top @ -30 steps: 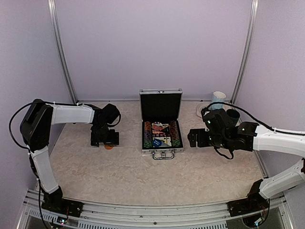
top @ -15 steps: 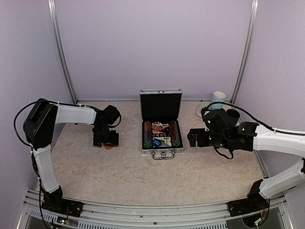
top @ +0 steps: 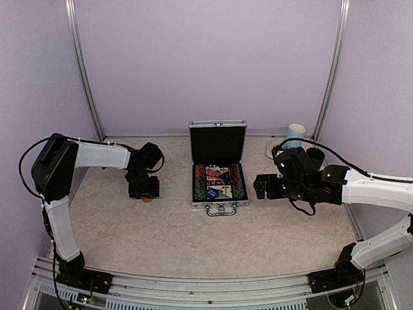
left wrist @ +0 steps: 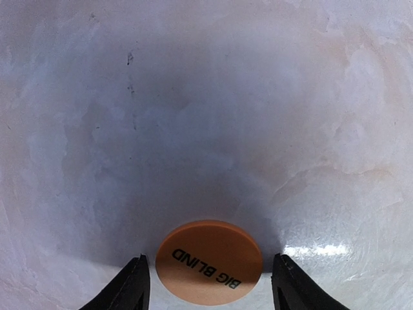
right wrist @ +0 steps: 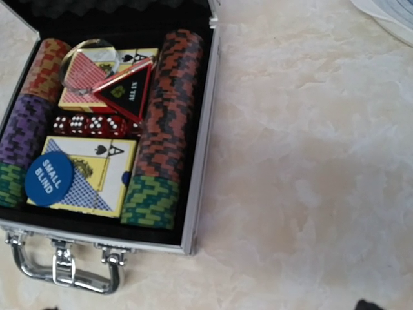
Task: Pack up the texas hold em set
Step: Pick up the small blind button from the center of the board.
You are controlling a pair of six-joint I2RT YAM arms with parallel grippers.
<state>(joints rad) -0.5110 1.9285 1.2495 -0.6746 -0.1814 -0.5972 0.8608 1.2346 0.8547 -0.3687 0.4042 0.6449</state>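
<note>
Smooth round orange disc (left wrist: 208, 261), marbled tabletop (left wrist: 258, 97)

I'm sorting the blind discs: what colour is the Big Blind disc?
The Big Blind disc is orange with black lettering; the left wrist view shows it best.

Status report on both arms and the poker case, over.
Left jaws open astride orange disc, not touching. Right jaws open, right of open case. Nothing blocking.

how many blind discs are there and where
2. The orange BIG BLIND disc lies on the table between the left claw's fingers; the blue SMALL BLIND disc sits on a card deck in the case. More may be hidden there.
</note>
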